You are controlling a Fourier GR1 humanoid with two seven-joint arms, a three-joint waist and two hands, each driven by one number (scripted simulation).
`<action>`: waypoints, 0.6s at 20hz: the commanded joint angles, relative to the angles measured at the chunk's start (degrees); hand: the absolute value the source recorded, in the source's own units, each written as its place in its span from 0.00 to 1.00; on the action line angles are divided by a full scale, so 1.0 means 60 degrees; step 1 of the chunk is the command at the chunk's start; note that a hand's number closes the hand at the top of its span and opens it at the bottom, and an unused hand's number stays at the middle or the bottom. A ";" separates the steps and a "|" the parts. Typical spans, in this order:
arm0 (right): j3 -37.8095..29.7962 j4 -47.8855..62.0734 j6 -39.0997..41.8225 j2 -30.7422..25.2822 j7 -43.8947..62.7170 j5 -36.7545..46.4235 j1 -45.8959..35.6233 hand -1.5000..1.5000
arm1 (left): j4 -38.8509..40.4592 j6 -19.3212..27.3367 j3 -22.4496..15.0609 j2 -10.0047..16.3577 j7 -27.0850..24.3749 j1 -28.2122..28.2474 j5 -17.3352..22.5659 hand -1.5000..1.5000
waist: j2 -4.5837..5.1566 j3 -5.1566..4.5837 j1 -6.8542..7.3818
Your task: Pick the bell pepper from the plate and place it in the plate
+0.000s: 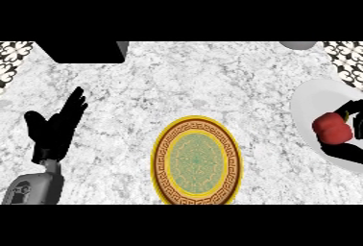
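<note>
Black fingers and thumb of your right hand [346, 153] come in from the view's right edge and curl round the bell pepper [331, 129], one part of the hand showing above it and another below. The pepper is red with a short dark stem at its upper right, and most of its body shows between those two parts. It sits over the white plate [306, 103], which is cut off by the right edge; you cannot tell whether it rests on that plate or is raised clear of it.

Well to the left, at the middle of the grey-veined marble counter [212, 81], lies the second plate [159, 161], with a gold patterned rim, a brown band and a green centre. Nothing lies on it.

Your left hand [53, 129] shows at the view's left, open with its fingers straight and pointing up, holding nothing, above its grey forearm [32, 187].

At the counter's far edge you can see a black block [81, 52] on the left and a pale rounded object [297, 44] on the right.
</note>
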 commanded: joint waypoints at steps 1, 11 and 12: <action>-0.1113 0.1143 0.0233 -0.0487 -0.0374 -0.0546 -0.0660 1.00 | 0.0543 -0.0002 -0.0072 -0.0161 -0.0627 -0.0006 -0.0222 0.50 | 0.0008 -0.0002 0.0014; -0.1179 0.7116 0.0629 -0.2205 -0.3054 0.0333 -0.2494 1.00 | 0.0465 -0.0103 -0.0103 -0.0247 -0.0215 -0.0096 -0.0098 0.50 | 0.0094 0.0009 0.0226; -0.1458 0.8078 0.1106 -0.2219 -0.3537 -0.0224 -0.2890 1.00 | 0.0376 -0.0096 -0.0206 -0.0281 -0.0530 -0.0012 -0.0233 0.50 | 0.0095 0.0016 0.0264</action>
